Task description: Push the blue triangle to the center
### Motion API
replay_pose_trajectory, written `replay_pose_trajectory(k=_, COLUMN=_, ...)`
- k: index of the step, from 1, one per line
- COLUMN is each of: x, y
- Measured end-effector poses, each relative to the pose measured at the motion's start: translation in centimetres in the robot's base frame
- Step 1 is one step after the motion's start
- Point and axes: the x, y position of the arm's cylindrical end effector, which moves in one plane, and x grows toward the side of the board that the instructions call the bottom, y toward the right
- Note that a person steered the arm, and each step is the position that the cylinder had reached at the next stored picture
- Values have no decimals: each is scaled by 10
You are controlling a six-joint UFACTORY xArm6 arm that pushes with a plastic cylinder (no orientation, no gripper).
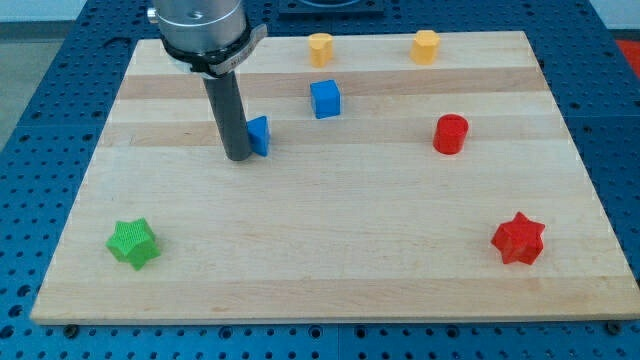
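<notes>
On the pale wooden board (330, 250) over blue pegboard (60, 80), my tip (238, 157), no grasping hand, touches the blue triangle (260, 136).

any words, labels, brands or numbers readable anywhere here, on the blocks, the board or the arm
None: no word, label, brand, number or sign can be read in this view.
Blocks, including the blue triangle and blue cube: plain coloured faces, no marks.
Wooden board: only wood grain.
Rod ending in my tip, touching the blue triangle on the view's left: plain dark surface, no lettering visible.
</notes>
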Motion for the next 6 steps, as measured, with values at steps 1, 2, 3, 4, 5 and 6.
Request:
replay_pose_trajectory(k=1, x=-7, y=-57)
replay_pose_trajectory(k=2, x=-32, y=-38)
replay_pose_trajectory(k=3, x=-26, y=-2)
replay_pose_trajectory(k=4, x=-15, y=-2)
replay_pose_trajectory(k=5, x=-15, y=22)
replay_pose_trajectory(k=6, x=-12, y=48)
